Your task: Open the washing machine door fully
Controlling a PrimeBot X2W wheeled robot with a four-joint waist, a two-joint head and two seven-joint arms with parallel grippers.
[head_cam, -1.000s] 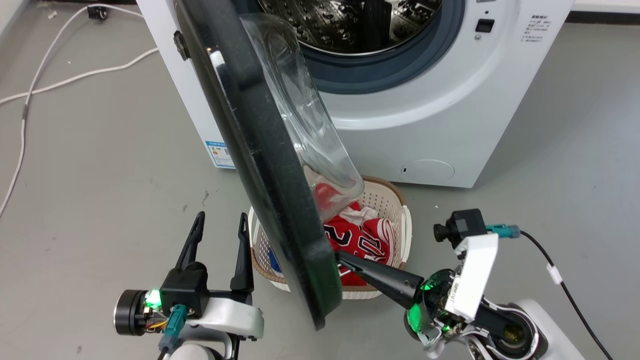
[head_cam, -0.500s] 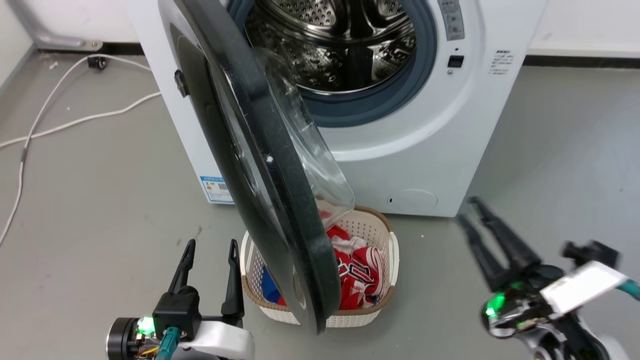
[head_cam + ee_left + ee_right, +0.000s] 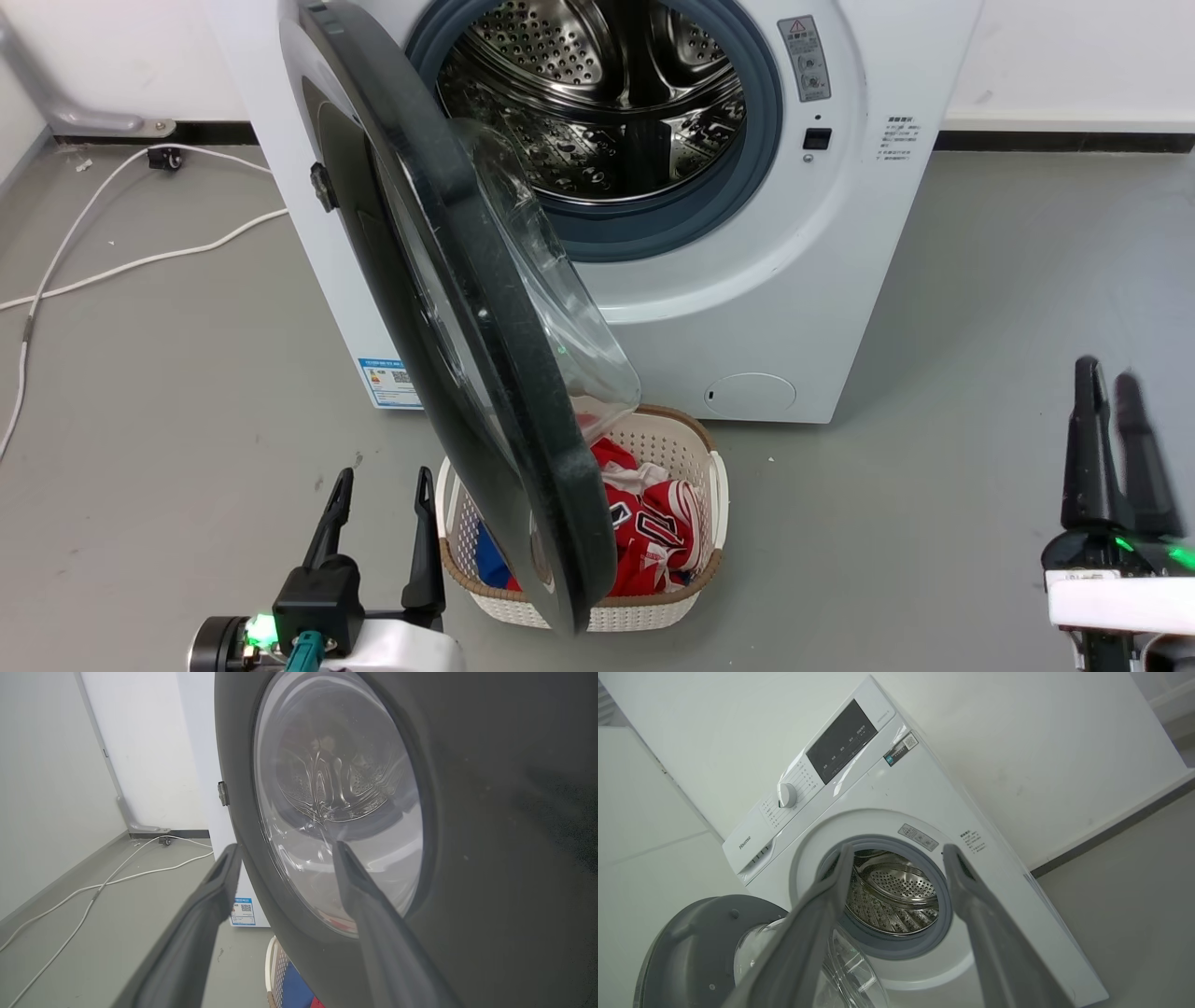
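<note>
I read the door (image 3: 509, 373) as glossy black, the machine (image 3: 822, 280) white. The basket (image 3: 644, 611) is cream, hole-patterned, brown-rimmed — cloth (image 3: 653, 532) red and white, floor (image 3: 187, 392) grey.

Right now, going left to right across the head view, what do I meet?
white cable → left gripper → washing machine door → right gripper
</note>
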